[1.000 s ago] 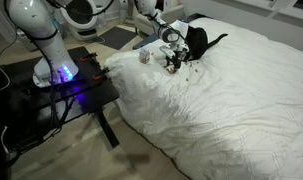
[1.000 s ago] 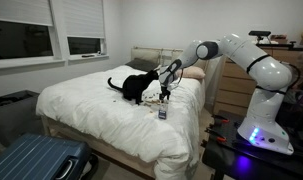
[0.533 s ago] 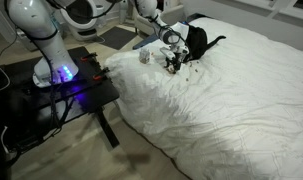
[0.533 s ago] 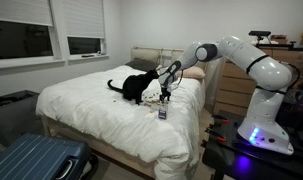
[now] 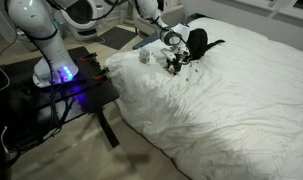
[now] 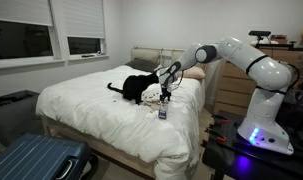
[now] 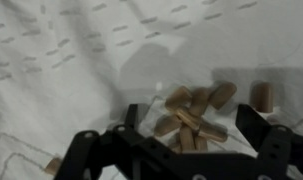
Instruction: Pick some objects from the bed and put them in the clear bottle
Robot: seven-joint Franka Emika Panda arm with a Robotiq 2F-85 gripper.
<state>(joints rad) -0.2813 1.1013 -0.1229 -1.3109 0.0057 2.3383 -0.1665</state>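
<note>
Exterior views both show the bed [image 5: 231, 110], by far the biggest thing, under a rumpled white duvet. The white arm [image 6: 249, 62] stands on a black table [image 5: 86, 95] just beside one long edge of the bed and reaches out over the mattress. A blue suitcase [image 6: 36, 160] lies on the floor off the foot corner. A black cat [image 6: 139, 90] is on the duvet toward the foot end, well in from the edge.

The gripper [image 6: 165, 96] hangs low over the duvet, between the cat and the edge nearest the table, pointing down. In the wrist view its dark fingers [image 7: 253, 122] stand wide apart and nothing is clamped between them. The bottle [image 6: 162, 114], small and see-through, stands upright on the duvet close to that same edge, near the gripper but apart from it, on the side away from the cat.

The objects [image 7: 196, 112], tan-brown pellets, lie in a loose cluster on the duvet, and in the wrist view most of them sit in the gap between the two fingers. One pellet lies off to the side beyond a finger, and another shows at the picture's lower corner. Whether the fingers touch the duvet cannot be told.
</note>
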